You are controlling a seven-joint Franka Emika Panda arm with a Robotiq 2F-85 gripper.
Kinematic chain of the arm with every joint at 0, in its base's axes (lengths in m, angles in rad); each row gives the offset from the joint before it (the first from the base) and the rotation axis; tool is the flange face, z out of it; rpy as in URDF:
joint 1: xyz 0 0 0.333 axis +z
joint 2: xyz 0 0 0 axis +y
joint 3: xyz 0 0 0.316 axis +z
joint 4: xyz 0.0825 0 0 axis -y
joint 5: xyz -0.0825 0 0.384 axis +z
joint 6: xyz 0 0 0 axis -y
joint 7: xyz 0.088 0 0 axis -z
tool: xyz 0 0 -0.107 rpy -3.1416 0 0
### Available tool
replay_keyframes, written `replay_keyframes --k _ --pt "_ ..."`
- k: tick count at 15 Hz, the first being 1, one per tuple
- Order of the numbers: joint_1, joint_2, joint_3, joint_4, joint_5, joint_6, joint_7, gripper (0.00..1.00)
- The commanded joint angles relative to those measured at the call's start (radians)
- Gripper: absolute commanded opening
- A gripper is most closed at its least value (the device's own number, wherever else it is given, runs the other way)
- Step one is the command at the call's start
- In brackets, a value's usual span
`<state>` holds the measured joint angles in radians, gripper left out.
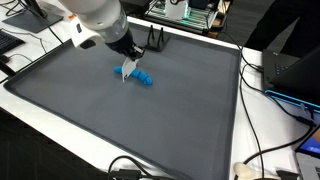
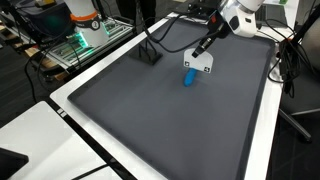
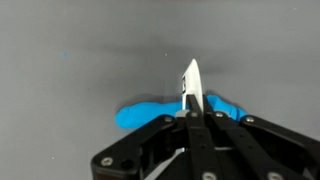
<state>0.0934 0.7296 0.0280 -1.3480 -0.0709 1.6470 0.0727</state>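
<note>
**A:** Quick count, left to right?

**B:** One end effector (image 1: 130, 56), jaws pinched narrow on one white piece (image 1: 127, 72). One blue piece (image 1: 144, 78) sits just under that. One black stand (image 1: 155, 43) is further right and further back. All of it is on one tabletop (image 1: 80, 115).

**A:** Shapes and materials?

**B:** The white piece you're gripping is thin, flat and hard-looking. It looks like a pointed blade edge-on in the wrist view and a small pale slab in an exterior view. The blue piece is long, slim and lumpy, but I can't tell for sure what it's made of. The stand is a thin dark frame with a flat base and two upright prongs. The tabletop is dark grey, matte and rectangular with a dark raised rim.

**A:** Where's the blue one?

**B:** It's lying flat on the grey surface, right under the tip of your white piece. I can't tell whether they touch or are just apart.
</note>
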Motion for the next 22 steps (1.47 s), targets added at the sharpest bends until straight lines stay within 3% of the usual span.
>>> replay_keyframes --k 1,15,22 --pt "0.005 0.001 -0.006 -0.028 -0.007 0.026 0.003 0.01" --pt "0.012 0.033 -0.004 -0.026 -0.029 0.031 -0.032 0.01" --pt "0.007 0.054 0.000 -0.013 -0.023 -0.042 -0.058 0.01"
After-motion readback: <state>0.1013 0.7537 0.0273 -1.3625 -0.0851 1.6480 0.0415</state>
